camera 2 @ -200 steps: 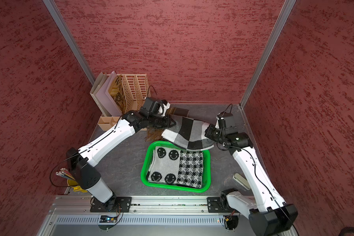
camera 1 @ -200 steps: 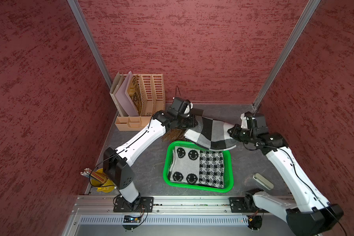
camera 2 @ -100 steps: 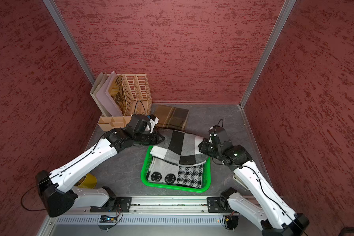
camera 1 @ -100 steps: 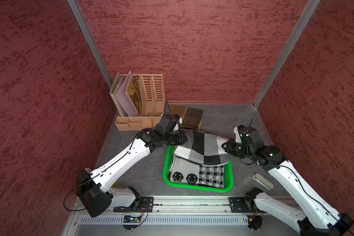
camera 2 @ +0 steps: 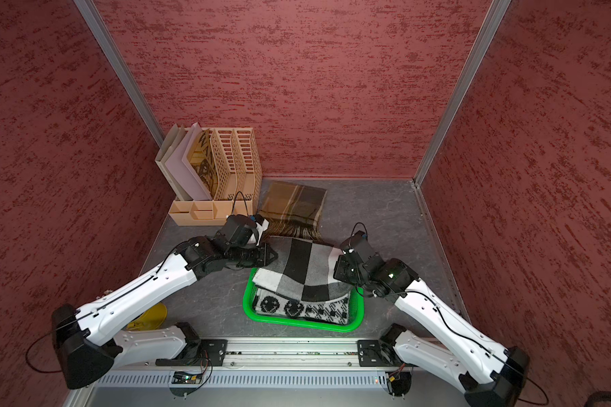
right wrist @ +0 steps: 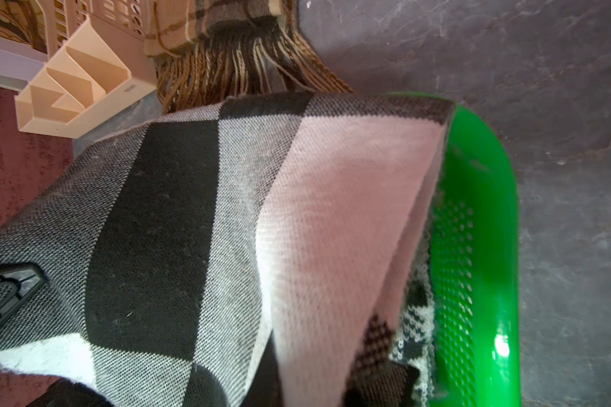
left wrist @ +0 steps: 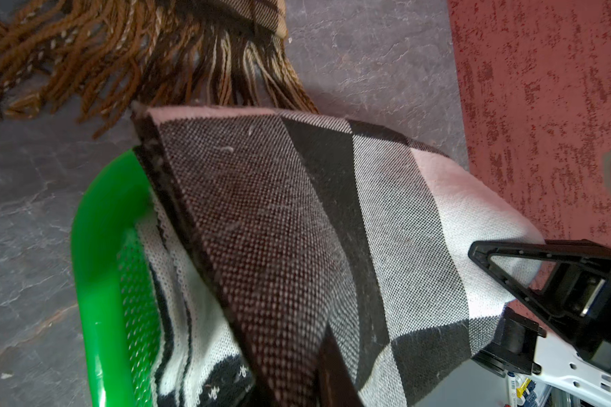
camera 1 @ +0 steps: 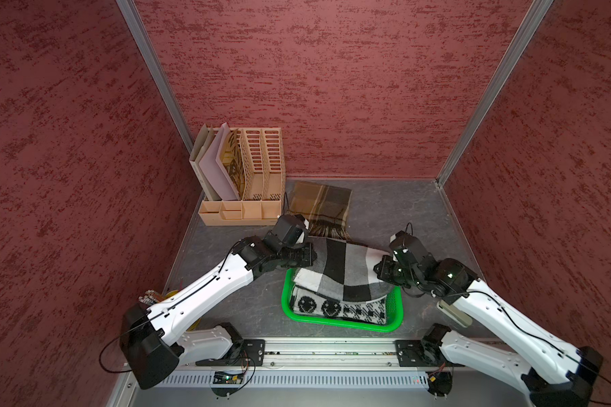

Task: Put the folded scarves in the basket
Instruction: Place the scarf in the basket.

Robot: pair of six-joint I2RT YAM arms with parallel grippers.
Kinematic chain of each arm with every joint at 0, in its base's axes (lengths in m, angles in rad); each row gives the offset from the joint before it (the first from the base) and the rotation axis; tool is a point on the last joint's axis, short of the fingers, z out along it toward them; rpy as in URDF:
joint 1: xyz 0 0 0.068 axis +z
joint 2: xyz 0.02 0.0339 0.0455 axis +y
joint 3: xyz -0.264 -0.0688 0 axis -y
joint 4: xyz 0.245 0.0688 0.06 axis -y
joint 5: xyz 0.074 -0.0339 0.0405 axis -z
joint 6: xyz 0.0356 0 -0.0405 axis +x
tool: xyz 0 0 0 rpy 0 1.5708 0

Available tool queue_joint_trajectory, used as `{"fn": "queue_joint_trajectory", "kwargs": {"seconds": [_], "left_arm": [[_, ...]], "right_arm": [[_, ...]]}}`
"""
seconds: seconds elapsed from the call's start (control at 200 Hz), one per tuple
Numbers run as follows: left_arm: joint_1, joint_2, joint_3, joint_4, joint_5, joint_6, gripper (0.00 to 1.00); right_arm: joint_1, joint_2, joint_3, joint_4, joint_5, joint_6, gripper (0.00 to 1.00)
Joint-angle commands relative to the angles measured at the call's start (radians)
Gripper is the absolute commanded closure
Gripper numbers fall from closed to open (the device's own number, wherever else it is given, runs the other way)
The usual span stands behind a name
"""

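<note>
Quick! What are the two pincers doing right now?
Left pincer: shut, holding one end of the checked scarf.
Right pincer: shut, holding the scarf's other end.

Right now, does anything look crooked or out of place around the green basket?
Yes. The checked scarf hangs skewed over the basket and the smiley-patterned scarf in it; its far edge overhangs the far rim toward the fringe of the brown scarf, so it isn't fully inside.

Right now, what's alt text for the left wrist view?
A black, grey and white checked scarf hangs over the corner of the green basket, where a patterned scarf lies. Beyond it, a brown scarf's fringe lies on the table.
</note>
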Motion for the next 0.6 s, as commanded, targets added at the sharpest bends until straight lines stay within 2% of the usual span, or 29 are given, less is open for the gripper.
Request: {"fn": "queue_joint_trajectory", "kwargs": {"seconds": [0.0, 0.336, 0.596], "left_arm": [[-0.008, -0.02, -0.042, 0.031, -0.03, -0.028, 1.0], [-0.032, -0.034, -0.101, 0.018, -0.062, -0.049, 1.0], [-0.044, -0.048, -0.105, -0.017, -0.066, -0.06, 1.0]], "right_arm": [[0.01, 0.001, -0.025, 0.015, 0.068, 0.019, 1.0], [0.017, -0.001, -0.057, -0.009, 0.071, 0.048, 1.0], [0.07, -0.009, -0.048, -0.062, 0.092, 0.097, 1.0]]}}
